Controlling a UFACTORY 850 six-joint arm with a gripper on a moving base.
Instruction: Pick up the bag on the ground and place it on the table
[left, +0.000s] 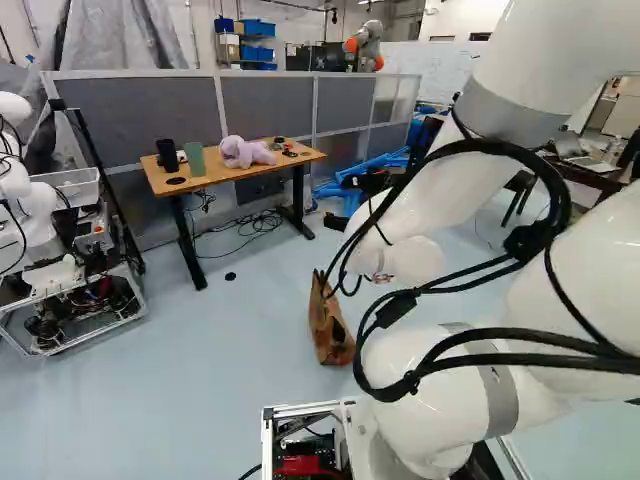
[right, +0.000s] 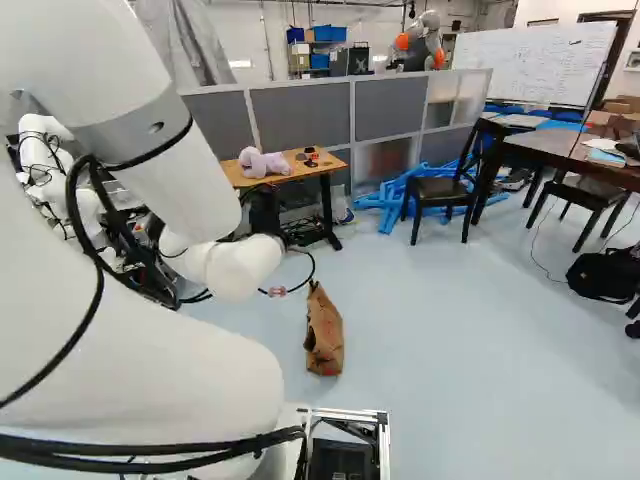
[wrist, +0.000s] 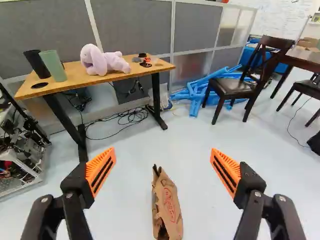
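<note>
In the right base view my gripper is a dark shape beyond the white wrist, its fingers not distinct. The wrist view shows the gripper with orange-padded fingers wide apart and nothing held. A crumpled brown paper bag stands on the floor, seen through the gap between them and below their tips. The same bag appears left of the arm in the left base view, and the bag is right of the arm in the right base view. Farther ahead stands the wooden table.
On the table are a purple plush toy, a green cup, a black cup and small items. Cables lie beneath it. Grey partitions stand behind; blue tubes and a dark chair are to its right. Another robot stands left.
</note>
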